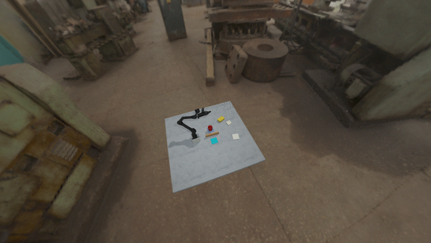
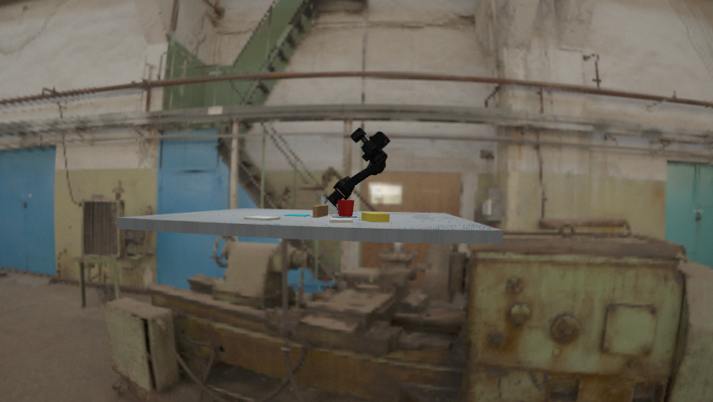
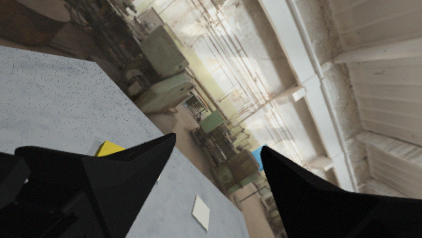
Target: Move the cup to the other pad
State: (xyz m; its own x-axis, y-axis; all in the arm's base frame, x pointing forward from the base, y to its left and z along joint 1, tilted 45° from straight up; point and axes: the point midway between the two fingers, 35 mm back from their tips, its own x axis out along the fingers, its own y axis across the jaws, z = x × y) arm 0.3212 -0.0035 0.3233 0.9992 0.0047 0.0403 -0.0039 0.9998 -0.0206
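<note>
A red cup (image 1: 210,128) (image 2: 345,207) stands upright on a pale blue pad (image 1: 208,132) near the middle of the grey table (image 1: 211,169) (image 2: 209,225). A cyan pad (image 1: 214,140) (image 2: 296,214) lies on the other side of a wooden bar (image 1: 212,134) (image 2: 319,210). My gripper (image 1: 207,113) (image 2: 360,135) (image 3: 218,143) is open and empty. It hangs high above the table, apart from the cup, and points out past the table's edge. The cup is not in the wrist view. I cannot see marbles in the cup at this size.
A yellow block (image 1: 220,118) (image 2: 374,216) (image 3: 109,148) lies beyond the cup. A small white tile (image 1: 228,122) lies beside it and a larger white tile (image 1: 235,136) (image 2: 261,217) (image 3: 201,212) farther out. The arm's base (image 1: 195,139) stands beside the wooden bar.
</note>
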